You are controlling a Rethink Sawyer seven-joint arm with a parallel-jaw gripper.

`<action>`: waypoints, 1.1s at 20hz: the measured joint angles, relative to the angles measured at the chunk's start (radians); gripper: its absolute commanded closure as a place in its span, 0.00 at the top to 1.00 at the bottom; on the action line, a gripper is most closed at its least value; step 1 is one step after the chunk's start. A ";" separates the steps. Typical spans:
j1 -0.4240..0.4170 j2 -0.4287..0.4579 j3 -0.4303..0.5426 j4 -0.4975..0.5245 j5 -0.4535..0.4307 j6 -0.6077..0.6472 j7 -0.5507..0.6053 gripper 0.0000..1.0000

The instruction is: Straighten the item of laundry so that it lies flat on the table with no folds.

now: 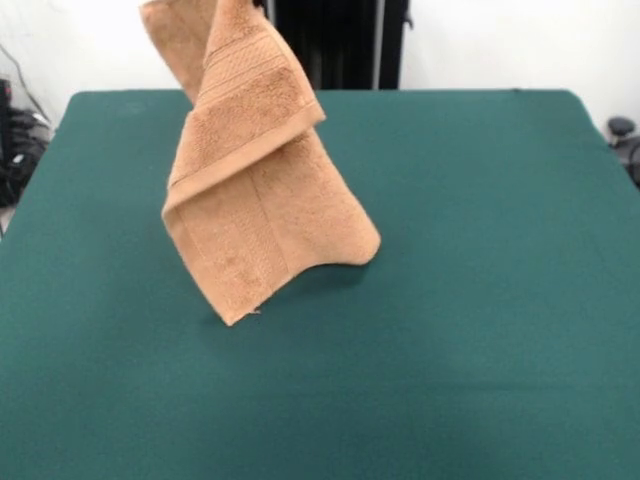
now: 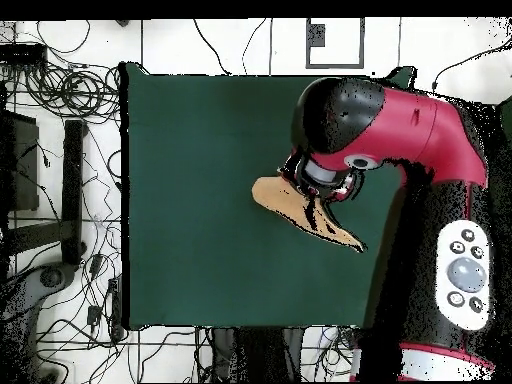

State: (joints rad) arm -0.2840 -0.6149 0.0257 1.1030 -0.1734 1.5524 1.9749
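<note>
The tan terry towel (image 1: 255,200) hangs twisted in the air over the middle of the green table (image 1: 480,300), and its top runs out of the front view. Woven band stripes cross its upper part. Its lower corner points down close to the cloth; I cannot tell whether it touches. In the overhead view the towel (image 2: 290,205) shows as a narrow tan strip under the red arm's wrist. My gripper (image 2: 320,190) is mostly hidden below the wrist and is shut on the towel's top.
The red and black arm (image 2: 420,140) reaches over the table's right half in the overhead view. Cables and stands (image 2: 60,150) lie on the floor beyond the table's left edge. The black pedestal (image 1: 340,40) stands behind the far edge.
</note>
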 measured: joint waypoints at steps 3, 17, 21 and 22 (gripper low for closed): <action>0.015 -0.008 -0.001 0.000 -0.001 0.000 0.000 0.00; 0.209 -0.096 -0.056 0.086 0.021 -0.176 0.028 0.00; 0.285 -0.100 -0.083 0.121 0.030 -0.310 0.087 0.00; 0.306 -0.096 -0.091 0.126 0.032 -0.344 0.109 0.00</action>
State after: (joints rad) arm 0.0222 -0.7114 -0.0657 1.2295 -0.1416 1.2083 2.0844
